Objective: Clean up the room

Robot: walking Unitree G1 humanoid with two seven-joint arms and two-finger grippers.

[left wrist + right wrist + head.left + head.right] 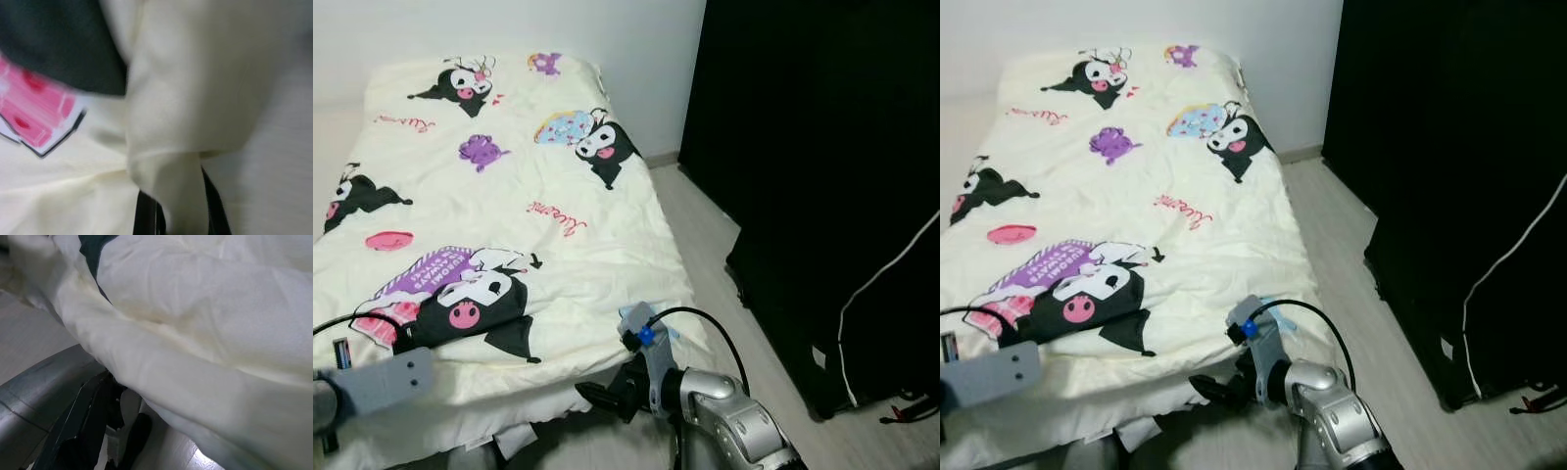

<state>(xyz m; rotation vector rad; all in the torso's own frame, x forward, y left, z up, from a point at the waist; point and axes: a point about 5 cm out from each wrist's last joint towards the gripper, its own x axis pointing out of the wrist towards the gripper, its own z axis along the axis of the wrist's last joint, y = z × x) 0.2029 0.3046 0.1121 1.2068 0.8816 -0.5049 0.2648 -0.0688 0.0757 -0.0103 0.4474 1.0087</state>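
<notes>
From the left eye view, the cream quilt (509, 206) lies spread over the bed (538, 416), cartoon prints up, its near edge hanging at the foot. The right gripper (599, 396) reaches in under that edge, dark fingers pointing toward the bed; I cannot tell from here whether they are parted or closed. The left arm (374, 382) sits at the near left corner, its tip hidden behind the grey bracket. A black wardrobe (822, 176) stands along the right, with floor (705, 235) between it and the bed.

The right eye view gives the same layout; the right arm's cable (1317, 318) loops close above the quilt hem. If the arm pulls, that loop could snag the cloth, I'd say.

In the left wrist view, a thick fold of quilt (181, 147) runs down between two black fingers (145, 215), which look closed on it. The picture is blurred, so the hold's depth is hard to judge; a shallow pinch could slip under a tug.

In the right wrist view, the quilt edge (195, 362) drapes just over the dark fingers (93, 426). Whether they hold cloth I cannot tell. Pulling with one side only would probably skew the quilt.
</notes>
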